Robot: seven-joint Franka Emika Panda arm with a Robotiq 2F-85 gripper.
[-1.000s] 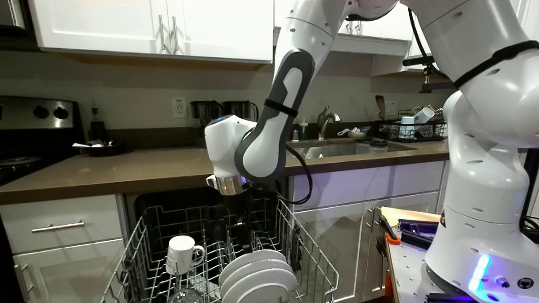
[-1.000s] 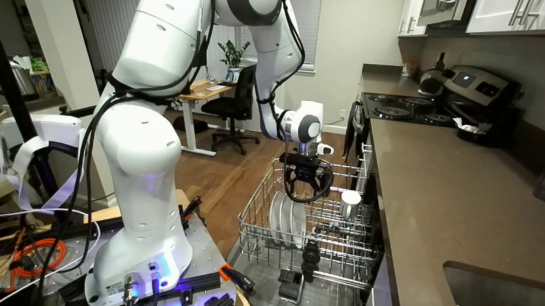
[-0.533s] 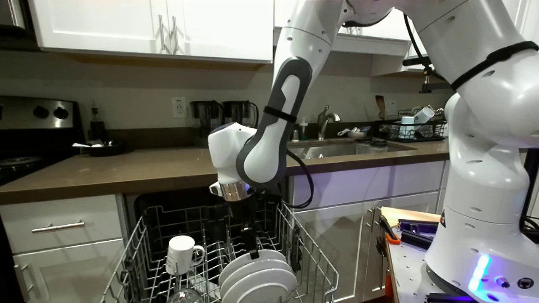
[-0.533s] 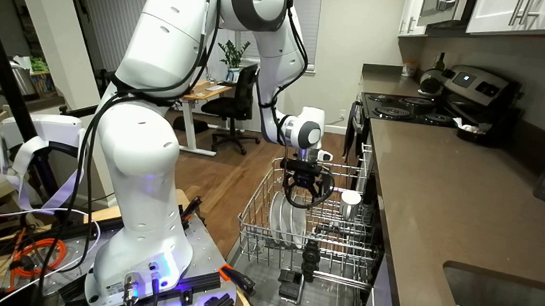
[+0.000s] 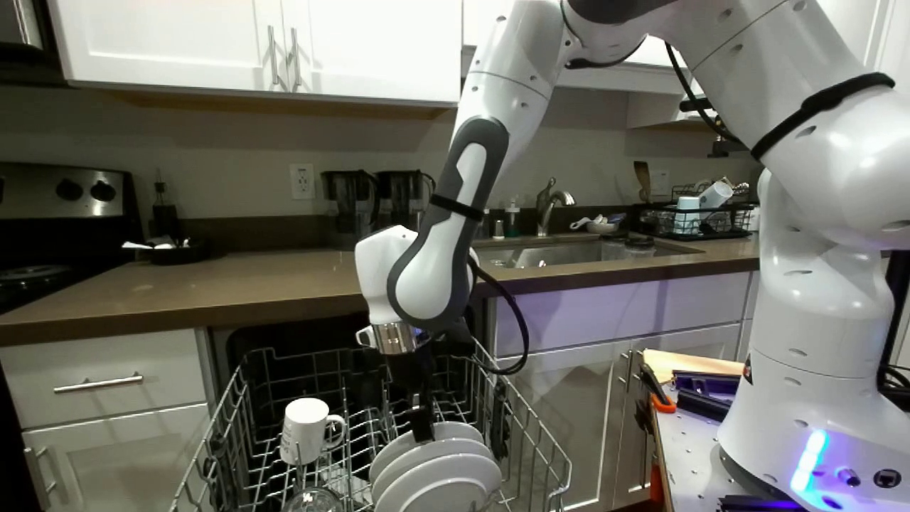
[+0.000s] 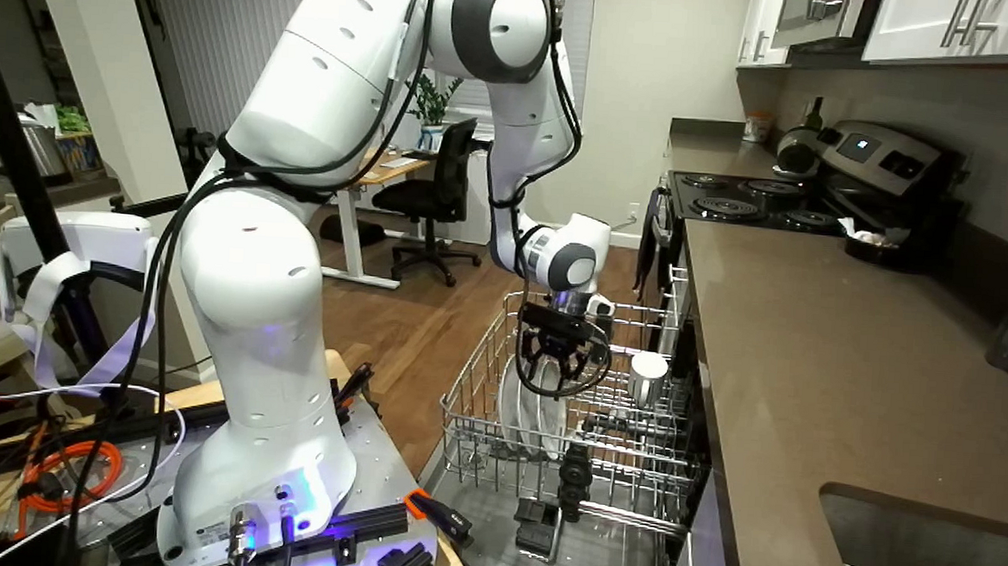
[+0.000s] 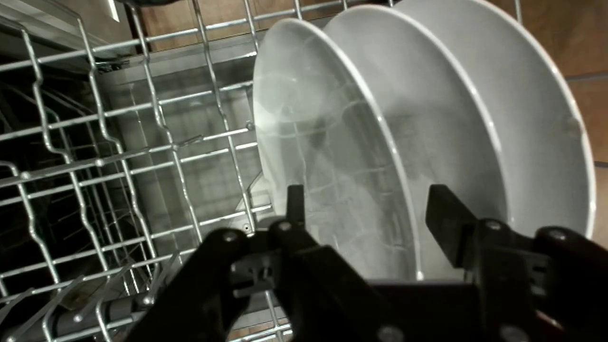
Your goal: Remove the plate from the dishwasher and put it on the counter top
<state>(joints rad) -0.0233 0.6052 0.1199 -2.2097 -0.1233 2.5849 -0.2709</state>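
Three white plates stand on edge in the pale wire rack (image 5: 530,427) of the pulled-out dishwasher. The plate nearest the gripper is the rearmost plate (image 5: 461,430) in an exterior view and the leftmost plate (image 7: 332,137) in the wrist view. My gripper (image 7: 365,209) is open and points down over it. That plate's rim runs between the two fingers; I cannot tell whether either finger touches it. In an exterior view a dark finger (image 5: 421,427) overlaps the rear plate's top edge. The gripper also shows in an exterior view (image 6: 559,346). The brown counter top (image 6: 811,351) runs alongside.
A white mug (image 5: 304,427) stands in the rack left of the plates, with a clear glass (image 5: 314,500) near it. Two more plates (image 5: 441,483) stand close beside the rear plate. Wire tines (image 7: 175,147) surround the gripper. The counter edge (image 5: 249,311) overhangs behind the rack.
My arm has reached lower and the open gripper has come down and over to the plates, its wrist tilting a little. The plates, mug and rack have not moved.
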